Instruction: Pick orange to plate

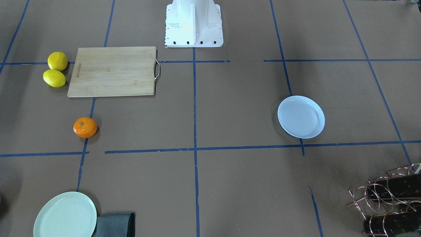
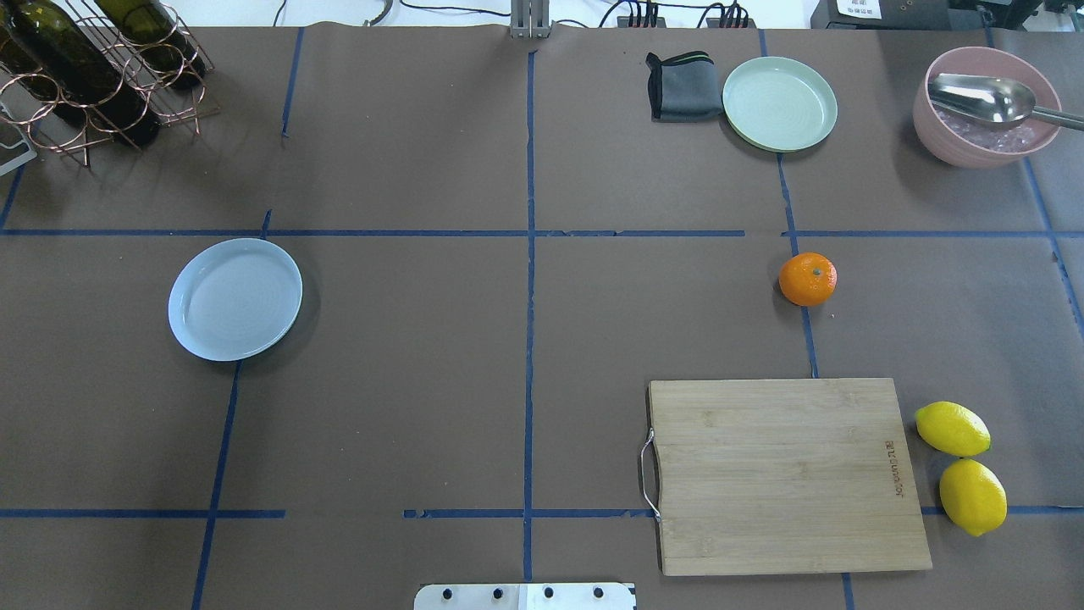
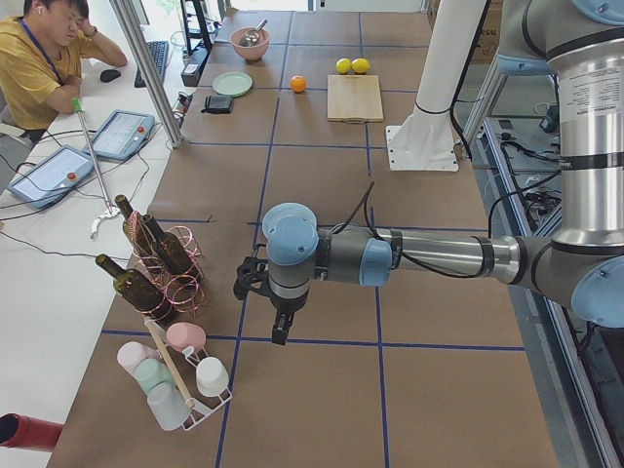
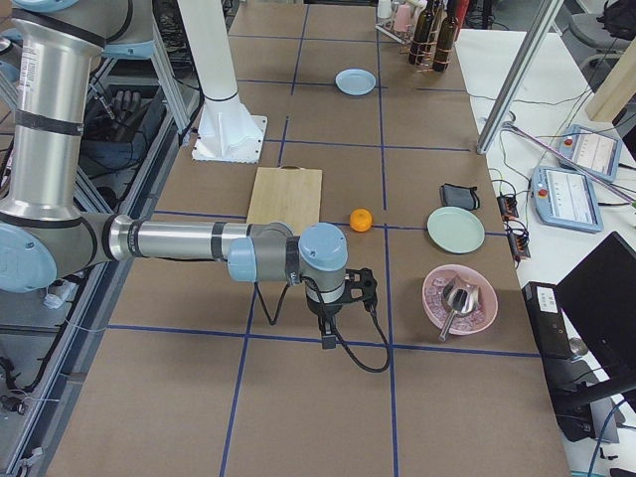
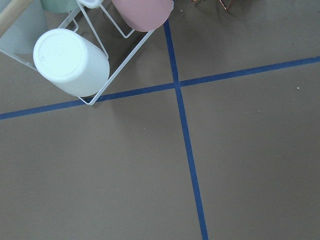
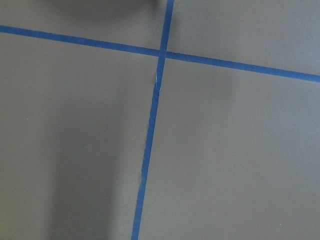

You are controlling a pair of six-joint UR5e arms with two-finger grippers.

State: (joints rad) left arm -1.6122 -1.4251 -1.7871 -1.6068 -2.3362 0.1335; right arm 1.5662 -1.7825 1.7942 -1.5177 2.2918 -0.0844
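Nothing is done yet. The orange (image 2: 807, 279) sits on the bare surface in my right half, on a tape line beyond the cutting board (image 2: 788, 474). The plate (image 2: 235, 298) lies empty, well apart in my left half. Pick, carry and release are all still to do.

My right arm (image 4: 189, 240) stretches level over the right end, wrist pointing down, with the orange near it. My left arm (image 3: 439, 255) mirrors it beside the bottle rack (image 3: 156, 258). Neither pair of jaws shows clearly (side views only), so I cannot tell whether they are open or closed.
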